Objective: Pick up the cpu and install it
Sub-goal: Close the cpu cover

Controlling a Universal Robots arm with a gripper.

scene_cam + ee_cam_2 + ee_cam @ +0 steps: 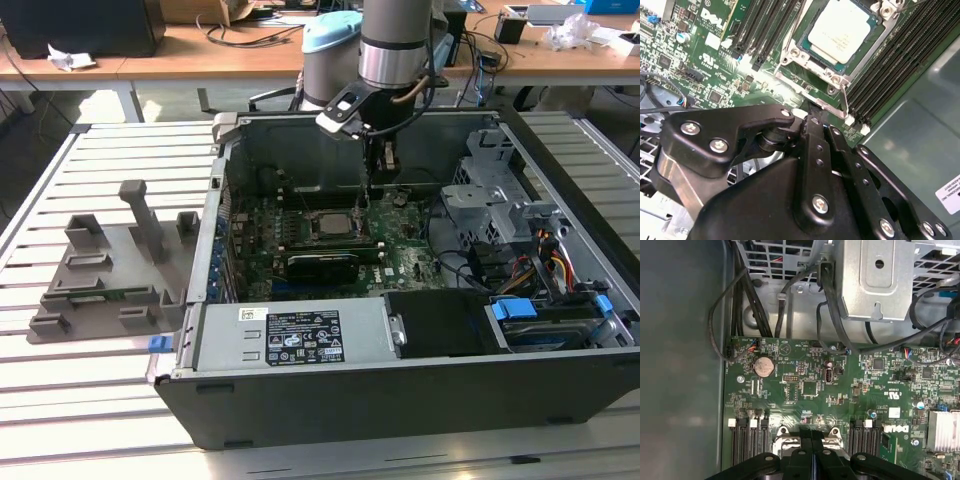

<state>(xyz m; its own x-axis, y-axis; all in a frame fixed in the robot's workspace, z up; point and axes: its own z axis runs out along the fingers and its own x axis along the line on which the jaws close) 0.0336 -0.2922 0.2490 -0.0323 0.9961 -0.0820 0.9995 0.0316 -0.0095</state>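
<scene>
Silver arm (395, 48), pale-blue cap (330, 32), black screw-studded jaws, perhaps metal.

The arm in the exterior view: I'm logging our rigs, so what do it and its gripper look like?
The arm is a silver-grey cylinder with a pale blue joint cap and a black cable looping at the wrist. The gripper is black: flat hinged link plates fastened with silver screws, narrowing to black fingers.

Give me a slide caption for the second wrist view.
The cpu sits in its socket frame on the green motherboard, with the shut gripper close beside the frame.
</scene>
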